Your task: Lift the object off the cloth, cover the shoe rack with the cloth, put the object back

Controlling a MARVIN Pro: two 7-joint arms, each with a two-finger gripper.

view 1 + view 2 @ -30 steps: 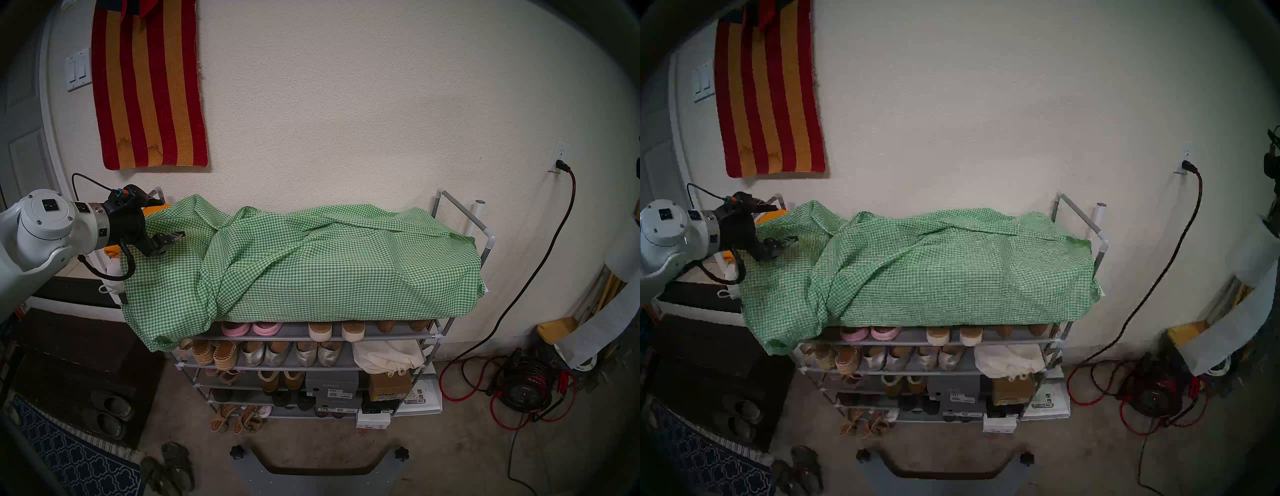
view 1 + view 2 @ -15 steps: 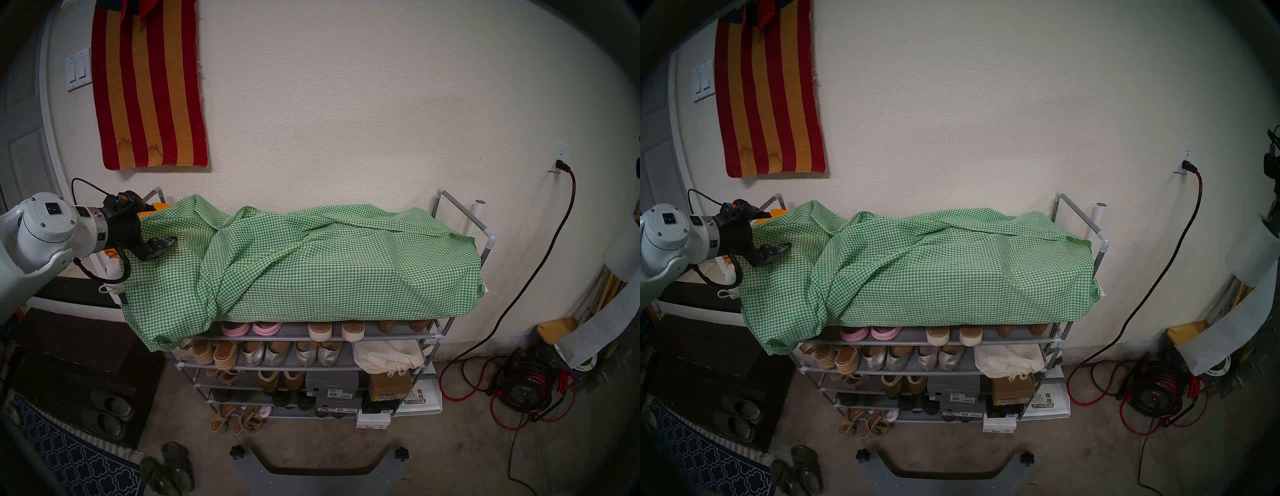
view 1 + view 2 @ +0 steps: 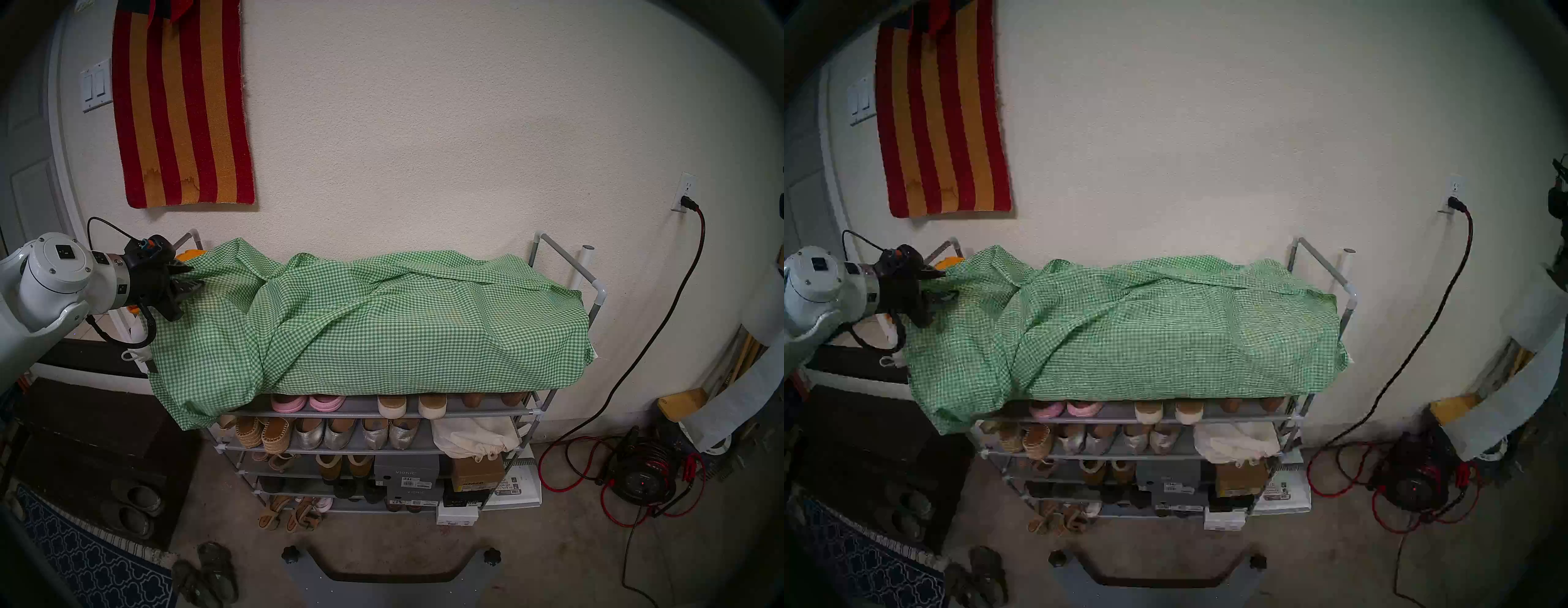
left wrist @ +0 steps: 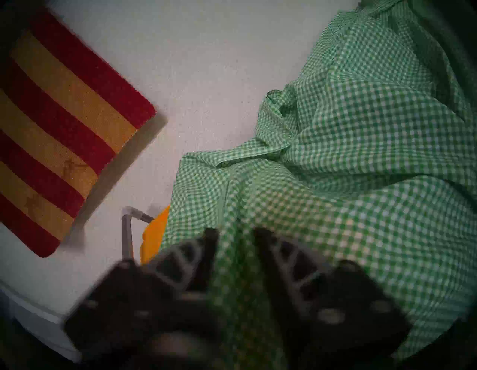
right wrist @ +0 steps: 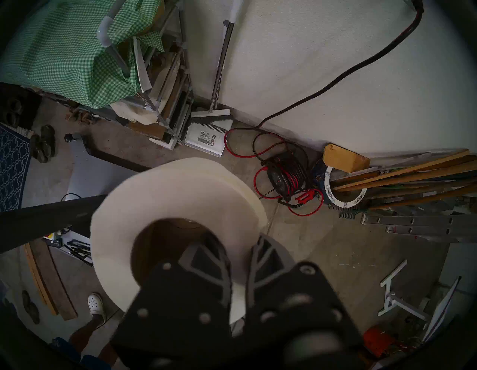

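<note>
The green-and-white checked cloth [image 3: 424, 322] is draped over the top of the shoe rack [image 3: 566, 261] and hangs off its left front corner. At the rack's left end, my left gripper [image 3: 189, 282] has its fingers pinched on a gathered fold of the cloth [image 4: 361, 155]. The wrist view shows the fabric running between the fingertips [image 4: 211, 240]. The object, a white paper roll [image 5: 178, 191] with a brown core, is held off to the right of the rack. My right gripper [image 5: 233, 240] is shut on the roll's wall, one finger inside the core. Its loose sheet [image 3: 729, 407] trails down.
An orange folded cloth [image 3: 191, 254] peeks out behind the left gripper. A red-and-orange striped rug [image 3: 182, 106] hangs on the wall. A red cord reel [image 3: 640, 484] and a bucket of long-handled tools [image 5: 413, 175] sit on the floor at the right. Sandals [image 3: 208, 573] lie near my base.
The left gripper's fingers have come together on the cloth's left edge, drawing a fold toward the wrist. The right arm and the roll have not moved.
</note>
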